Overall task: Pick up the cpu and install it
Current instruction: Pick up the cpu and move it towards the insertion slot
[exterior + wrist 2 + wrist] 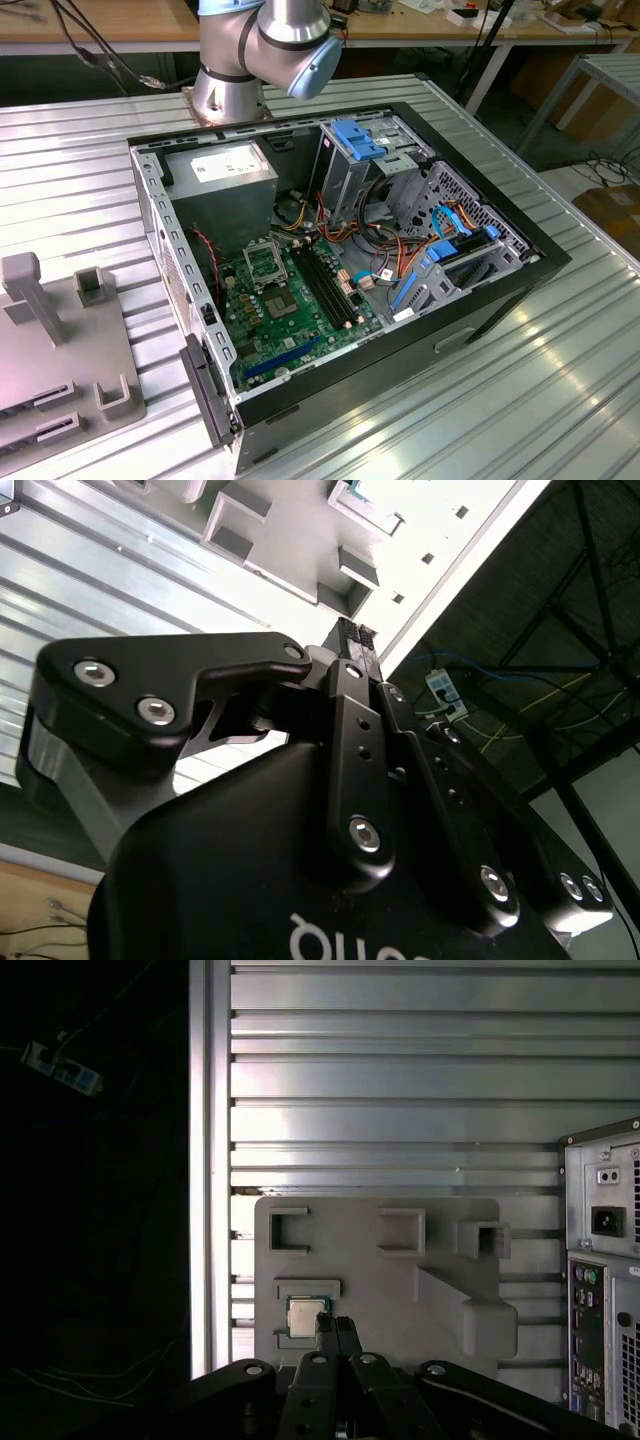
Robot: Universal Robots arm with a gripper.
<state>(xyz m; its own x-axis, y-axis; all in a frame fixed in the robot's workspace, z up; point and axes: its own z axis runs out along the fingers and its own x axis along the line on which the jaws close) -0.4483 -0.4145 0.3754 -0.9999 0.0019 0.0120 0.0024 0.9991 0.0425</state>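
Item: cpu [306,1316], seen in the first wrist view.
Place: we find it in a shallow recess of the grey fixture [400,1280]. The fixture sits on the ribbed table [560,400] beside the open case [540,262].
Attitude: flat, metal lid up.
Long axis: none that we can see, since it reads as square. Its edges run parallel to the fixture's edges. The corner mark is too small for us to tell.
Gripper [336,1328]: fingers pressed together with nothing between them. It hangs over the fixture, tips lined up on the cpu's edge in that view. We judge it clear of the cpu, not touching.
Socket [262,262]: on the board [300,310] inside the case, with no cooler over it. We cannot tell whether its latch is open.
Done: nothing of the task, as we judge.
Left: both the pick-up and the install.
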